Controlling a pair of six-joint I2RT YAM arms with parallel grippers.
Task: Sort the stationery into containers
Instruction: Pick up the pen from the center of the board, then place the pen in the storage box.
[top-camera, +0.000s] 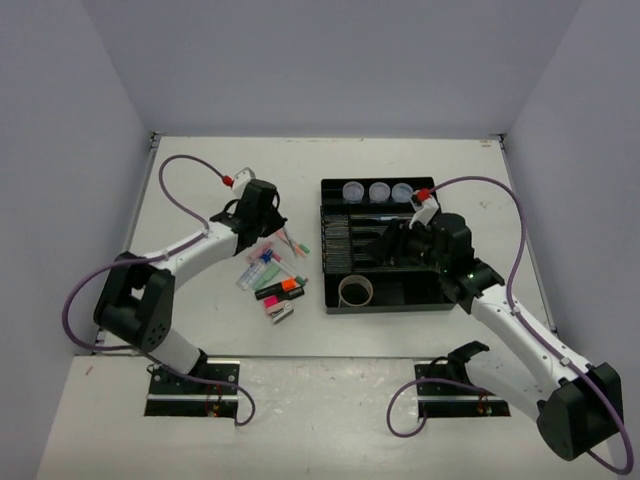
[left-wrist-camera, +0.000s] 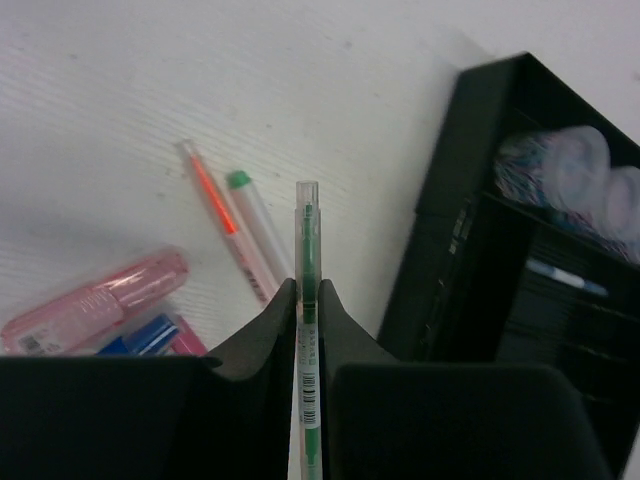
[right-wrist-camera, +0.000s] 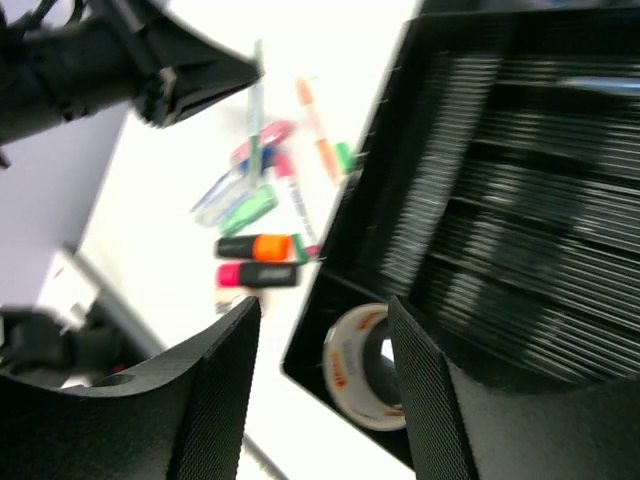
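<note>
My left gripper (left-wrist-camera: 307, 292) is shut on a thin green pen (left-wrist-camera: 307, 235) and holds it above the table, left of the black organiser tray (left-wrist-camera: 440, 240). In the top view this gripper (top-camera: 266, 214) sits above the loose pile. My right gripper (right-wrist-camera: 322, 305) is open and empty, hovering over the tray (top-camera: 430, 300) near the tan tape roll (right-wrist-camera: 358, 372), which lies in the front section (top-camera: 356, 290). Three clear tubs (top-camera: 379, 190) sit in the tray's far section. An orange highlighter (right-wrist-camera: 262, 247) and a pink highlighter (right-wrist-camera: 255, 274) lie left of the tray.
On the table lie an orange pen (left-wrist-camera: 212, 195), a green-capped pen (left-wrist-camera: 255, 225), a pink highlighter (left-wrist-camera: 95, 305), a blue-capped bottle (top-camera: 256, 270) and a small white block (top-camera: 283, 315). A blue pen (left-wrist-camera: 565, 277) lies in a tray slot. Walls enclose the table.
</note>
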